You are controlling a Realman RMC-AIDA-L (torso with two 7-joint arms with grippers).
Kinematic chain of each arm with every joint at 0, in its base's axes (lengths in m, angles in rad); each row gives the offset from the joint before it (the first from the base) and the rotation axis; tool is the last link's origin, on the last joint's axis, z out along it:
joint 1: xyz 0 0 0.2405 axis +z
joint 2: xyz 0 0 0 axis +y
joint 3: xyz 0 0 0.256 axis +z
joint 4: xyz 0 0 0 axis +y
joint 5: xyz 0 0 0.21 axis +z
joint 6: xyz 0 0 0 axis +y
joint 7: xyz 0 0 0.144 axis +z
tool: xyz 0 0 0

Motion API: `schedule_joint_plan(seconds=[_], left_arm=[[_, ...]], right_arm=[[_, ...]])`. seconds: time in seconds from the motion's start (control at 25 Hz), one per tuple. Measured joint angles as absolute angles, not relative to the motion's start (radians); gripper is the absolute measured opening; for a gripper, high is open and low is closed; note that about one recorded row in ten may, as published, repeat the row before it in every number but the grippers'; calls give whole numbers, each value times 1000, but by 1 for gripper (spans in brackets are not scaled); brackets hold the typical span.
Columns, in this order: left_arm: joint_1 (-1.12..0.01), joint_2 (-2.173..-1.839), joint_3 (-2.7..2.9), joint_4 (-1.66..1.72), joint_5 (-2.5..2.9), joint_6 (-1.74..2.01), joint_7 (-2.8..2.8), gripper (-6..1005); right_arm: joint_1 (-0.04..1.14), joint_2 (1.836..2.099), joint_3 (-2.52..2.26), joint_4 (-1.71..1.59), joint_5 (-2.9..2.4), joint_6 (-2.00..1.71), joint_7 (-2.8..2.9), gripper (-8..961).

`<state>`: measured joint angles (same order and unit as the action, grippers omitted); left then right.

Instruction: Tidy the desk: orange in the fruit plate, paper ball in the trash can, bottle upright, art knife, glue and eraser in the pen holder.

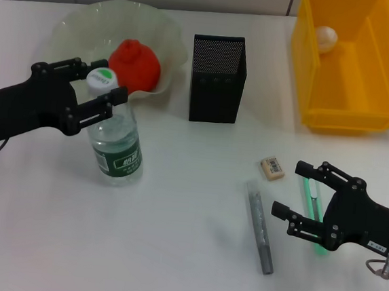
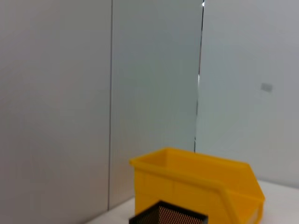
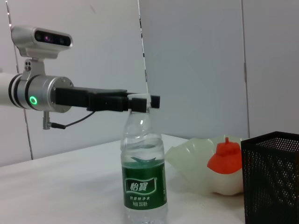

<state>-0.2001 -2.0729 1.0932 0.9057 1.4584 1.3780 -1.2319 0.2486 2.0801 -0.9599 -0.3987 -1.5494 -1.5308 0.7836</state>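
Observation:
The bottle [image 1: 116, 145] stands upright on the desk [image 1: 172, 239]. My left gripper [image 1: 115, 81] is open at cap height, with one finger on each side of the white-and-green cap. The right wrist view shows the same bottle [image 3: 144, 177] and left gripper [image 3: 140, 100]. The orange [image 1: 135, 64] lies in the fruit plate [image 1: 76, 19]. The paper ball [image 1: 326, 38] lies in the trash can [image 1: 344, 111]. My right gripper [image 1: 287, 188] is open, low over the art knife [image 1: 308, 194]. The glue [image 1: 260, 226] and the eraser [image 1: 272, 168] lie to its left. The pen holder [image 1: 217, 79] stands at the centre back.
The left wrist view shows the trash can [image 2: 196, 186] and the top of the pen holder [image 2: 168, 217] before a grey wall. The right wrist view shows the orange [image 3: 226, 156], the fruit plate [image 3: 191, 158] and the pen holder [image 3: 273, 177].

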Motion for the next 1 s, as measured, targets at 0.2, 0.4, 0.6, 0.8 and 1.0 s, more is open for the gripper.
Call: schedule_joint_plan(seconds=[0.2,0.4,0.6,0.8,1.0], left_arm=[[-193,-2070,1094,896,1420,1387,-1210,522],[-179,-2070,1039,925,1418,1477,-1203,618],[-130,-2072,954,973,1402,1623,-1201,771],[-83,-2069,966,949,1422,1742,-1132,790],[-82,-2070,1075,881,1526,1812,-999,789]], right_arm=[[249,2080,-960,-399,-1549,-1531,784,843],[248,2080,-956,-401,-1549,-1548,788,842],[222,2079,-950,-527,-1549,-1625,949,842],[167,2081,-954,-865,-1590,-1636,1287,841],[189,2083,-965,-1299,-1828,-1632,1820,840]])
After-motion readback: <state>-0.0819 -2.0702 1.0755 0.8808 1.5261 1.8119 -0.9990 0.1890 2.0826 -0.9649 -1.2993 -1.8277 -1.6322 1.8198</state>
